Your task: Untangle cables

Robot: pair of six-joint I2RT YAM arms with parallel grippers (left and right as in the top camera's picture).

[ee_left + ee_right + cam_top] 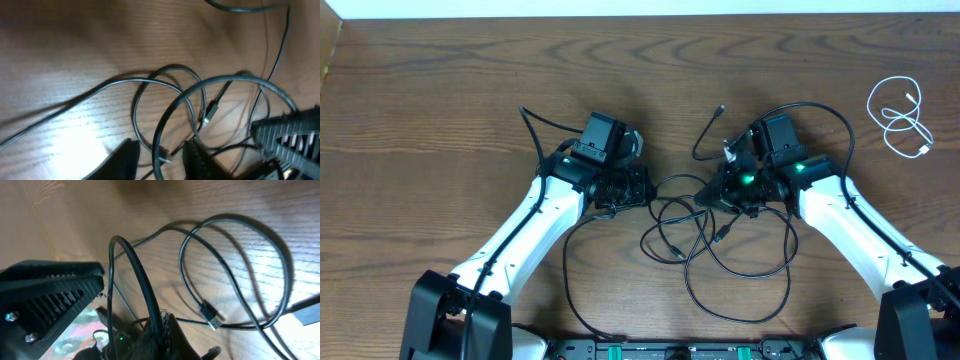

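The thin black cables (682, 228) lie in tangled loops at the centre of the brown wood-grain table (430, 110), between the 2 white arms. The left gripper (642, 190) sits at the tangle's left edge with its dark fingers (125, 159) spread apart, 1 black loop showing in the gap. The right gripper (161, 330), right of centre, is pressed together, pinching 1 strand of the thin black cables. The short white cable (900, 120) lies looped at the upper right, well apart.
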